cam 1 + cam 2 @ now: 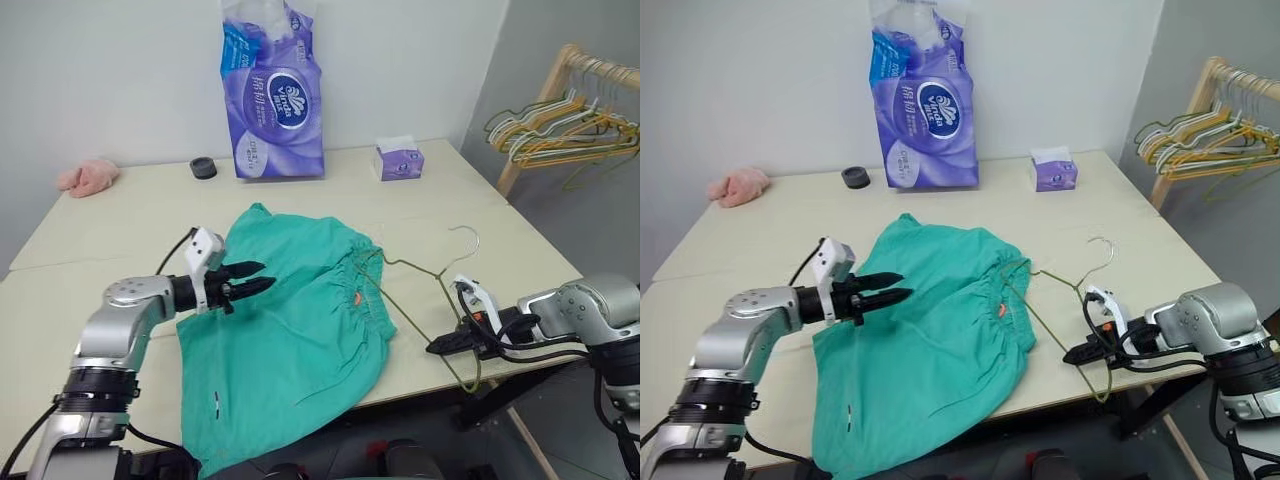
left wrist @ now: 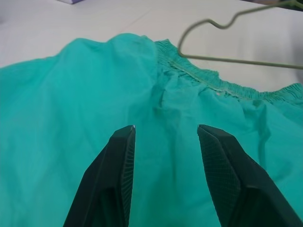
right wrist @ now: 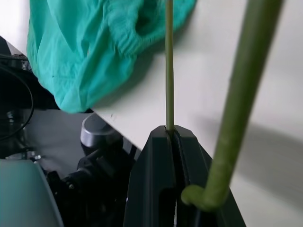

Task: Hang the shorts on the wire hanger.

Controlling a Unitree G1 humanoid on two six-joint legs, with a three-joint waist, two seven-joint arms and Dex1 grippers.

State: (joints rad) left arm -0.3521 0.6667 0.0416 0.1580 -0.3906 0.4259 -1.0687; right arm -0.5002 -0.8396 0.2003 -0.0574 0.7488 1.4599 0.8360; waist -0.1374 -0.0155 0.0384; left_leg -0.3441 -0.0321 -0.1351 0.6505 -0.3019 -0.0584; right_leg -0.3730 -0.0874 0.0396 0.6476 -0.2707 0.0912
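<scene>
Teal shorts [image 1: 290,330] lie under your half-open left gripper [image 1: 262,278]; your right gripper [image 1: 437,345] pinches the wire hanger [image 1: 420,275] at the table [image 1: 120,215] edge.

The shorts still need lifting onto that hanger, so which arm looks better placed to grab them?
The left. Its left gripper hovers open over the shorts, while the right gripper is already shut on the wire hanger, at the table's edge.

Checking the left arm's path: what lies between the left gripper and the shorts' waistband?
Only the shorts' own fabric, in the left wrist view; the left gripper is open.
</scene>
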